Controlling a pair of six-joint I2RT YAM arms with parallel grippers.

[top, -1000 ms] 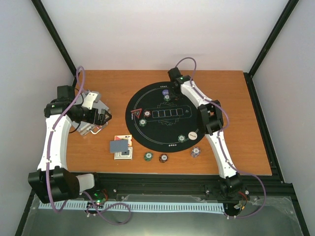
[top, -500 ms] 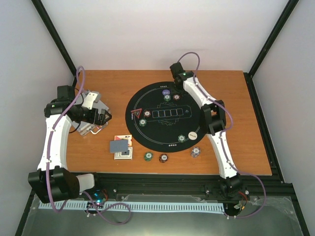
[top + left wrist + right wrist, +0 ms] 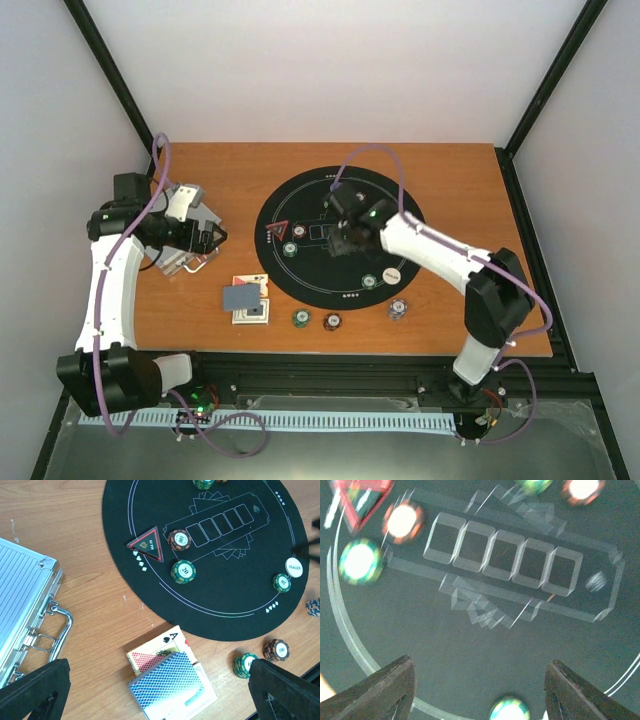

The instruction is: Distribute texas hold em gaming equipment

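Observation:
Playing cards (image 3: 245,299) lie stacked on the wood left of the black mat (image 3: 300,282), blue-patterned backs up over an ace of spades (image 3: 172,641). My left gripper (image 3: 215,238) hovers open above the wood by the case, holding nothing. On the mat sit a brown chip (image 3: 298,232), a green chip (image 3: 289,249), another green chip (image 3: 369,281) and the white dealer button (image 3: 391,273). Off the mat near the front lie green (image 3: 299,319), brown (image 3: 332,322) and blue-white (image 3: 398,310) chips. My right gripper (image 3: 340,238) hangs open and empty over the mat's middle (image 3: 480,645).
The silver aluminium case (image 3: 185,235) lies on the wood at the left, under my left wrist, its latch and handle (image 3: 47,630) facing the cards. A red triangle marker (image 3: 147,544) rests on the mat's left side. Bare wood runs right of the mat (image 3: 500,250).
My right arm has swung back from the mat's far edge to over its middle, and its jaws have spread wider. The left arm and the cards have not moved.

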